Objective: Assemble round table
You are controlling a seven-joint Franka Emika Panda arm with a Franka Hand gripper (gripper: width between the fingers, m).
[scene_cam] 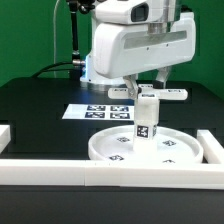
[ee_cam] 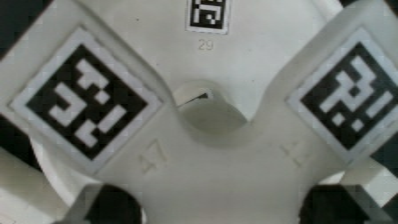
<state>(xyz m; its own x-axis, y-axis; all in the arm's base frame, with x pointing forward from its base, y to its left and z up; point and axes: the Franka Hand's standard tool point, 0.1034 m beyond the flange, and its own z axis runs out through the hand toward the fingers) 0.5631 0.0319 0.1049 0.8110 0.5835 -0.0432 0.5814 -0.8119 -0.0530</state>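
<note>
White border rails (scene_cam: 110, 175) are seen nearest the camera in the exterior view, running across the front of a black table (scene_cam: 40, 110) and turning back at both ends. Just behind the front rail, a large rimmed round disc (scene_cam: 110, 150) is laid flat on the table, with small black-and-white square tags on its surface. A short square leg (scene_cam: 146, 122) is stood upright near the middle of the disc, a tag visible on its side. At the top of the leg, a cross-shaped base piece (scene_cam: 160, 93) is held level by the gripper (scene_cam: 146, 88), whose fingers are closed on it from above. The white robot arm (scene_cam: 130, 45) is positioned directly over the disc. Behind the disc, the marker board (scene_cam: 100, 113) is laid flat on the table.

In the wrist view, the cross-shaped base piece (ee_cam: 214, 120) is shown very close, filling the frame: two white arms spread apart, each marked with a square tag, and a round hub between them. Dark fingertips (ee_cam: 111, 205) are glimpsed at the frame's edge.
</note>
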